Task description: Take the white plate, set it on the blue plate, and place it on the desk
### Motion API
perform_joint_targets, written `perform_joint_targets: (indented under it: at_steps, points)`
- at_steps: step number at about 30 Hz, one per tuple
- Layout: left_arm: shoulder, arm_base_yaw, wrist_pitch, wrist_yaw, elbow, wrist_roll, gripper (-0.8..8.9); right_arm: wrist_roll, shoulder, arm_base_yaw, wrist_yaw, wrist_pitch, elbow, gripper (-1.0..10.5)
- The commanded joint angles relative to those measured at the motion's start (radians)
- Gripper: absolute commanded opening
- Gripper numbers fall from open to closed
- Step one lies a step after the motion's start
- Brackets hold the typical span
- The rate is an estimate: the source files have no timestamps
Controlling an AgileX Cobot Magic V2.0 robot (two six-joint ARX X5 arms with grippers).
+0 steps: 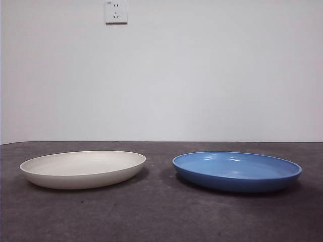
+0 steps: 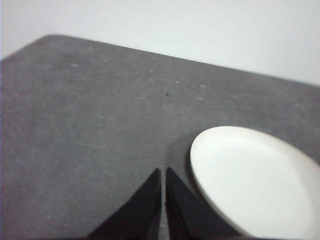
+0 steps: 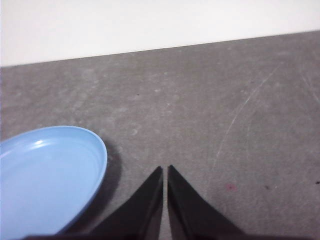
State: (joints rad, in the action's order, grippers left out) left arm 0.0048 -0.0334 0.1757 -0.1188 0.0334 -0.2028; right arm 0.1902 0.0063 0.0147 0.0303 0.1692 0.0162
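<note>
Front view: white plate (image 1: pixel 83 169) beside blue plate (image 1: pixel 237 171).

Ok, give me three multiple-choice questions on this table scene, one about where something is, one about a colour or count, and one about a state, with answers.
1. Where does the white plate sit relative to the blue plate in the front view?
A. Stacked on it
B. Beside it, apart
C. Under it

2. How many plates are on the desk?
A. One
B. Two
C. Three

3. What state is the left end effector in?
A. Shut, holding nothing
B. Shut on the white plate
C. Wide open

Answers: 1 B, a strip of bare desk shows between them. 2 B, one white and one blue. 3 A, its jaws nearly meet beside the plate, gripping nothing; the right end effector looks the same.
</note>
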Motion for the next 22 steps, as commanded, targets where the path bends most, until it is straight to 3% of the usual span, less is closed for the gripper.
perform_joint_targets:
  at_steps: [1,9,22]
  points:
    - [-0.002,-0.002,0.008,-0.001,-0.013,-0.14,0.15,0.077,-0.003,0.001,0.004,0.011,-0.003,0.1]
    - [-0.002,-0.002,0.02,-0.001,0.017,-0.262,0.15,0.127,-0.003,0.001,0.052,-0.003,0.021,0.1]
    - [0.108,-0.002,0.19,-0.002,0.299,-0.214,0.15,0.13,0.061,0.001,0.055,0.104,0.32,0.1]
